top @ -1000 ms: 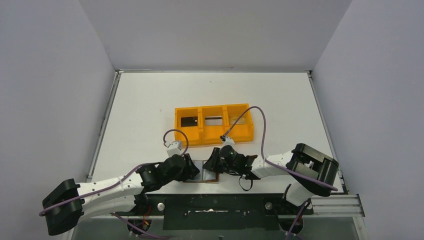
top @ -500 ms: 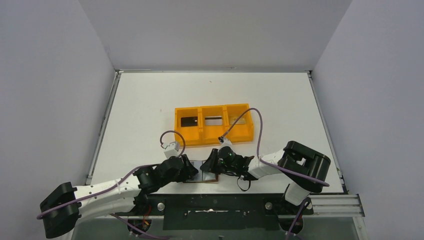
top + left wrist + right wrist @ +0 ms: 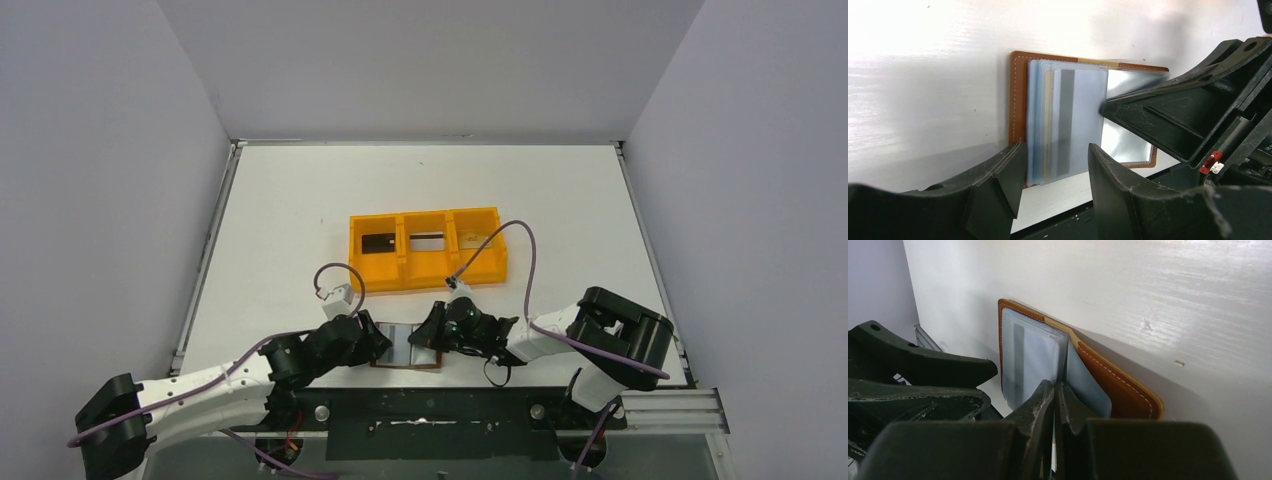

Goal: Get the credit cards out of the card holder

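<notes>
The card holder (image 3: pixel 405 346) lies open at 6 o'clock on the white table (image 3: pixel 300 220), between my grippers. My left gripper (image 3: pixel 1055 150), jaws apart, frames its 9 o'clock side. My right gripper (image 3: pixel 1054 385), fingers pressed together, points at the pockets. The leather is smooth, brown and stitched; the sleeves are flat, pale blue-grey and fanned.

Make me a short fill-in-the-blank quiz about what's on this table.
The brown wallet is ___, not folded shut. The tray beyond it is coloured ___. That tray has ___ compartments. The right arm has its jaws ___, not open.
Missing words: open, orange, three, shut.
</notes>
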`<state>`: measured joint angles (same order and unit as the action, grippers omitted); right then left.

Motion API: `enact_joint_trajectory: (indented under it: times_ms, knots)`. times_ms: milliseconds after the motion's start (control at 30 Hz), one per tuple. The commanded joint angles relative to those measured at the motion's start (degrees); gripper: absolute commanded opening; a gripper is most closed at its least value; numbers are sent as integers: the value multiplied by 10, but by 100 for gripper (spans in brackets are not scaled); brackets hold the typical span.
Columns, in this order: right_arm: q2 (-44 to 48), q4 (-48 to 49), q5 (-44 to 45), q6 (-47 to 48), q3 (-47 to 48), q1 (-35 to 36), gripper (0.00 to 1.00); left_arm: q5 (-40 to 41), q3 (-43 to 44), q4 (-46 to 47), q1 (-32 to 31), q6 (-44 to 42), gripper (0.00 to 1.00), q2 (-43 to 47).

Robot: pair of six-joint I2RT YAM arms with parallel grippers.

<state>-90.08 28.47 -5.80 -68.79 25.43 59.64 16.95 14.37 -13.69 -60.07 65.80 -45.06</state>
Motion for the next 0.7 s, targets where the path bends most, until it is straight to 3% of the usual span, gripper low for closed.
enact_joint_trajectory:
  times_ms: [0,200,267,367,467,667]
  knots:
    - [18,96,-27,-2,-16,-7,0,12,1,5,-3,-2,48,7]
    - [-6,264,-83,-41,-61,-25,0,0,4,27,-3,-9,49,-9]
    - [-20,280,-83,-59,-68,-29,0,-2,4,39,-3,-11,49,-10]
    - [-34,167,-49,-53,-43,-26,1,-4,2,51,-3,-14,49,-13]
    - [-35,125,-26,-38,-35,-19,6,-7,3,53,-3,-15,49,-20]
    - [3,-41,43,3,18,2,31,-7,1,43,-2,-13,49,-18]
